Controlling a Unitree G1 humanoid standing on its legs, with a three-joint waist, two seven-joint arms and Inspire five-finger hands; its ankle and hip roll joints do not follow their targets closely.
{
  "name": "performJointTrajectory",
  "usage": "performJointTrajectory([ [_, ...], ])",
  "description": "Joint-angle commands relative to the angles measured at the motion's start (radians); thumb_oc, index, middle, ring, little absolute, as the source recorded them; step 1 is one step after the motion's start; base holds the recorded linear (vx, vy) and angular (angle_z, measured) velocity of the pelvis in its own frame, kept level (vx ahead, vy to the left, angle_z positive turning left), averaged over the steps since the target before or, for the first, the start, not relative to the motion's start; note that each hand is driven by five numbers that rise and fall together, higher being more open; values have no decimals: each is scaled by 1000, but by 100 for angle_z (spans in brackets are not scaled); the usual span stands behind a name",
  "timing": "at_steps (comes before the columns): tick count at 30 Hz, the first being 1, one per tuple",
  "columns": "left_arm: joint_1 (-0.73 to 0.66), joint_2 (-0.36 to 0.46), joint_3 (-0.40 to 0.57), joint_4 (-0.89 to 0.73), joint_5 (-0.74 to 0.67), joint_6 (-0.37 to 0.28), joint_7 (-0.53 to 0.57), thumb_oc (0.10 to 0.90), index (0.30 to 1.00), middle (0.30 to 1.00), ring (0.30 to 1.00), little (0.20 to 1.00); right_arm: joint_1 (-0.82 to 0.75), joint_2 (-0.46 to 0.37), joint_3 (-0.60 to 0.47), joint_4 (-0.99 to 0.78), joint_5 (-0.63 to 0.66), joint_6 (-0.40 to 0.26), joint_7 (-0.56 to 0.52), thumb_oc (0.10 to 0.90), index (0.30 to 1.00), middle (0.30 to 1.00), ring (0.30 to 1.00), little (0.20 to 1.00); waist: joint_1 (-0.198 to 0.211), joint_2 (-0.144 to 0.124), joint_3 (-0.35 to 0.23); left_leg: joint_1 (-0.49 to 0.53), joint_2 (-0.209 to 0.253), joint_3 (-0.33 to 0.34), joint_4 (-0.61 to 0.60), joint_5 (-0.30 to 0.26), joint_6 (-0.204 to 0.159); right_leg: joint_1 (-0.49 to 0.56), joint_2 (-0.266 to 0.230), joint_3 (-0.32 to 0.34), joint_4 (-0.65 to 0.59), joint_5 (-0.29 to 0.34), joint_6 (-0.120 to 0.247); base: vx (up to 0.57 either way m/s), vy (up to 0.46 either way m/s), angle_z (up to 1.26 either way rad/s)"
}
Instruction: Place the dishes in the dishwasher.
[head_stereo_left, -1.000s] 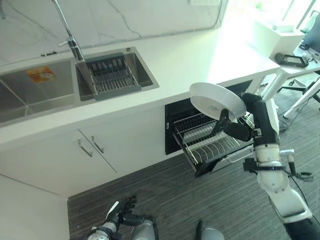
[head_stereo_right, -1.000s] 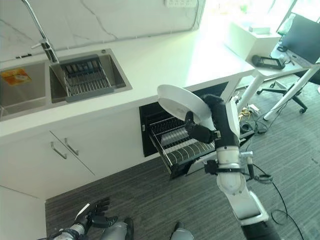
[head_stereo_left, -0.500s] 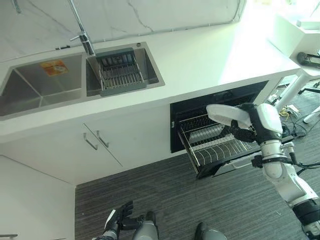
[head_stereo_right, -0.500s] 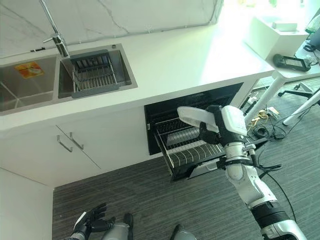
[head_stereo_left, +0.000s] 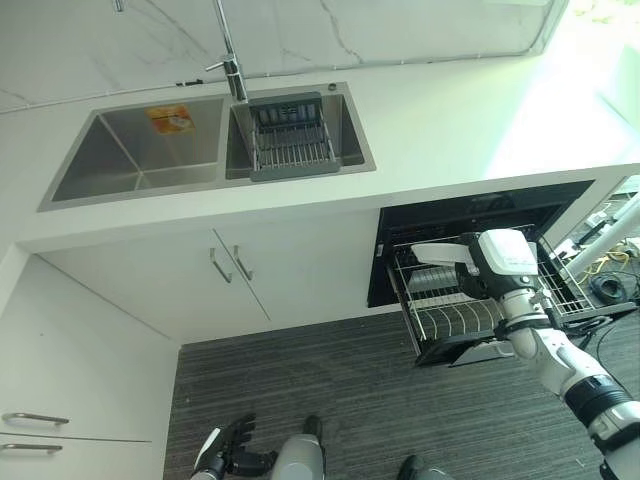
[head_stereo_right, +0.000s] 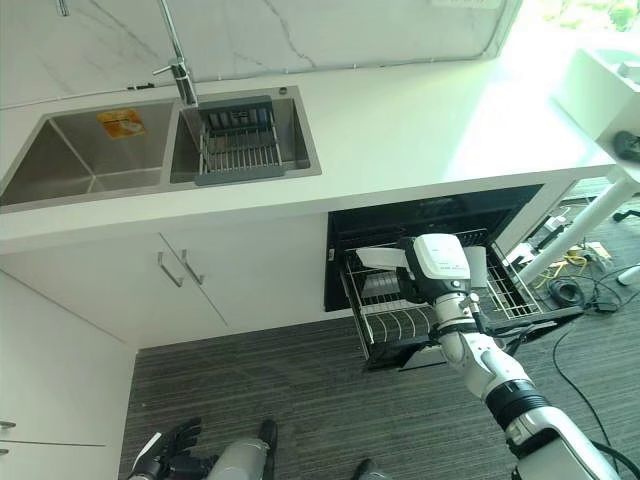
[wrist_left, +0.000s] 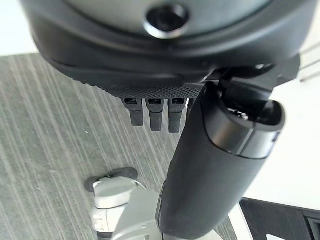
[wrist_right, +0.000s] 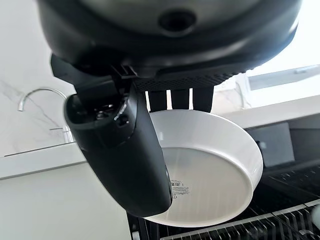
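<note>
Down from above the counter edge, the right hand (wrist_right: 120, 165) is now carrying the white dish (wrist_right: 210, 175) low over the pulled-out dishwasher rack (head_stereo_left: 450, 320), at about 3 o'clock in the head views, thumb and fingers pinching its rim. Glazed and stiff, it is likely slippery and breakable, so rim hold suits. Left hand (head_stereo_left: 225, 450) is hanging relaxed, fingers apart, at 7 o'clock

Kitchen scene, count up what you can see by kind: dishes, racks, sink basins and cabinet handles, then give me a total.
White dish, held by the right hand over the dishwasher rack: 1
Wire racks, dishwasher rack and sink rack: 2
Sink basins: 2
Cabinet handles: 4
Total: 9
</note>
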Motion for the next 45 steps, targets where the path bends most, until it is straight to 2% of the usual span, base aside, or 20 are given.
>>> performJointTrajectory([
  [1,-33,59,-44,-39,-16,-77,30,800,900,900,900,900,-175,-40,-18,21,4,-10,-154,400,300,300,300,300,21,-13,-33,26,5,-5,80,-182,-17,-18,-13,23,-32,-7,67,-32,-36,6],
  [2,-41,66,-57,-53,-30,-84,38,800,900,900,900,900,-211,-46,-5,80,7,-4,-177,400,300,300,300,300,29,-6,-20,11,2,-12,80,-176,-17,-30,-16,22,-32,-2,67,-37,-39,5],
  [10,-71,92,-100,-85,-57,-121,68,800,900,900,900,900,-311,-79,25,233,28,8,-186,400,300,300,300,300,42,19,27,-42,-8,-31,80,-160,-13,-76,-20,28,-32,8,63,-60,-26,9],
  [13,-75,118,-103,-123,-72,-134,122,800,900,900,900,900,-353,-101,48,314,15,0,-189,400,300,300,300,300,45,38,61,-74,-13,-38,80,-152,-11,-111,-23,37,-32,16,61,-54,-25,5],
  [22,-95,142,-105,-143,-94,-169,149,800,900,900,900,900,-435,-125,101,382,0,18,-195,400,300,300,300,300,48,68,116,-135,-20,-44,80,-138,-9,-178,-28,52,-32,28,56,-26,-23,0],
  [25,-97,168,-116,-178,-111,-176,148,800,900,900,900,900,-512,-154,132,413,-6,32,-191,400,300,300,300,300,45,84,144,-173,-20,-40,80,-131,-7,-226,-23,67,-32,35,52,-74,-52,0],
  [27,-92,177,-112,-190,-115,-181,154,800,900,900,900,900,-535,-156,139,427,-5,44,-185,400,300,300,300,300,48,82,157,-185,-21,-40,80,-129,-7,-243,-20,71,-32,39,52,-63,-94,-3],
  [30,-91,201,-103,-235,-118,-174,151,800,900,900,900,900,-563,-169,150,444,-6,58,-142,400,300,300,300,300,53,81,167,-208,-19,-41,80,-123,-7,-269,-17,74,-32,44,52,-42,-112,1],
  [32,-91,216,-95,-267,-125,-167,147,800,900,900,900,900,-561,-177,166,463,-5,65,-7,400,300,300,300,300,51,81,173,-219,-18,-38,80,-121,-9,-284,-17,79,-32,47,53,-13,-64,2],
  [34,-89,239,-83,-302,-134,-145,134,800,900,900,900,900,-554,-178,179,465,53,70,120,406,309,309,309,309,52,77,180,-225,-14,-36,80,-117,-9,-291,-15,79,-32,51,52,-31,-55,0],
  [35,-91,243,-81,-307,-135,-140,132,800,900,900,900,900,-553,-172,172,476,79,76,181,723,785,785,785,785,52,75,182,-225,-11,-34,80,-117,-10,-292,-15,79,-32,52,51,-38,-55,0],
  [36,-92,246,-78,-314,-131,-134,125,800,900,900,900,900,-552,-169,164,489,123,66,237,800,900,900,900,900,53,72,186,-224,-9,-34,80,-115,-10,-291,-13,78,-32,52,50,-31,-43,0],
  [41,-95,254,-72,-355,-107,-100,118,800,900,900,900,900,-526,-148,116,517,189,41,339,800,900,900,900,900,54,62,190,-219,-6,-29,80,-114,-12,-285,-10,76,-32,53,49,-10,-20,0],
  [45,-98,254,-62,-361,-117,-79,110,800,900,900,900,900,-527,-145,101,520,241,50,393,800,900,900,900,900,51,58,187,-213,-2,-24,80,-112,-14,-278,-7,78,-32,53,47,-5,8,0],
])
